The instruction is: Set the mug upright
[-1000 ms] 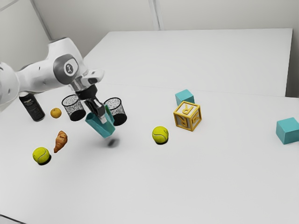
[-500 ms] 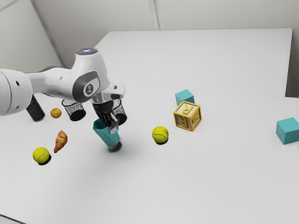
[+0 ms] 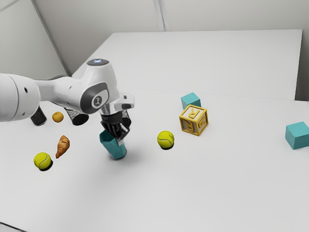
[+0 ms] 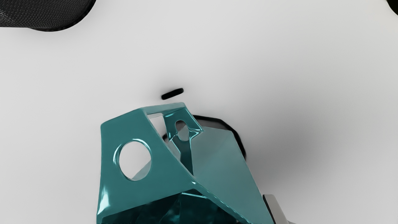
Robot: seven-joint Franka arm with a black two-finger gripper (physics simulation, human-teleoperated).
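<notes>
White table carries the scene; my gripper holds the teal mug, tilted, mouth toward the exterior view's left, base low at the tabletop, contact unclear. Toward the exterior view's right: lettered block, one teal cube just behind it. Tennis ball near the mug; croissant, then orange, on its other side.

The mug is teal, the lettered block yellow and white, the croissant brown
</notes>
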